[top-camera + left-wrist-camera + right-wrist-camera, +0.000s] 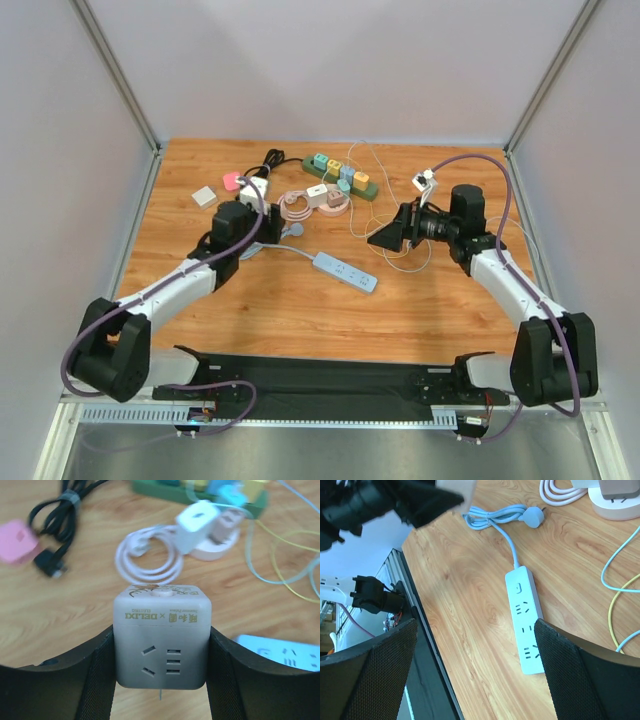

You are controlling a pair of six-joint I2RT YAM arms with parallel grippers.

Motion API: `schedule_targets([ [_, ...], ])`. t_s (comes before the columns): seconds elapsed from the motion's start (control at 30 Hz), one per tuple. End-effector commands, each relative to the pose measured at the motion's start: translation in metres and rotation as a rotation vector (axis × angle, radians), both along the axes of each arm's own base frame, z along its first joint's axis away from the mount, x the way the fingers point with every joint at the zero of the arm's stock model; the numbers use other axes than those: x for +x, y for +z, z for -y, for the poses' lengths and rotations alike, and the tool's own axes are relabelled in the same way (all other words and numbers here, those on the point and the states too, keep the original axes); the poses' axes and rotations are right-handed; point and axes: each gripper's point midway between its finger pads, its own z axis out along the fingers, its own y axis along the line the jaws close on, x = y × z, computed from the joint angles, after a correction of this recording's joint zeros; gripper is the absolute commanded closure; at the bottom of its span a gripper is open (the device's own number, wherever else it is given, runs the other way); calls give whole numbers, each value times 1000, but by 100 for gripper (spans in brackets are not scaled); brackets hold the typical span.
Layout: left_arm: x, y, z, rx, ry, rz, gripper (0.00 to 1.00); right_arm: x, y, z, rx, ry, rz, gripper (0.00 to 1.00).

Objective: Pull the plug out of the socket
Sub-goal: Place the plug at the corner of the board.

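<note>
My left gripper point(161, 652) is shut on a white cube socket point(161, 640), one finger pressed flat on each side. The outlets on the face I see are empty. In the top view the left gripper point(268, 228) sits left of centre. A pale blue plug point(532, 516) lies on the wood beside its bundled cord, in no socket; the top view shows this plug point(293, 228) just right of the left gripper. My right gripper point(475, 630) is open with nothing between its fingers. It hovers over the white power strip point(526, 620), and in the top view the right gripper point(388, 237) is right of centre.
At the back lie a green power strip point(340, 177) with coloured adapters, a coiled white cable point(296, 205), a round white charger point(332, 203), a second white cube point(255, 187), a pink cube point(231, 180) and a black cable point(272, 158). Thin loose wires point(400, 255) trail under the right arm.
</note>
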Motion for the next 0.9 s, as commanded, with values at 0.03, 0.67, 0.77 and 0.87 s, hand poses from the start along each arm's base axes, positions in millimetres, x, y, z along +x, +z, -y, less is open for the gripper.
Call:
schedule_targets([
  [0.03,21,-1,-71,-208,362,-223,100,0,10,2,-23,1,68,0],
  [0.67,91,-77,-200,-180,656,-558,100,1,9,4,-39,-9,78,0],
  [0.77,97,-85,-208,-153,662,-584,100,2,9,6,-43,-13,80,0],
  [0.87,100,-94,-214,-140,673,-613,98,2,9,5,-45,-12,82,0],
])
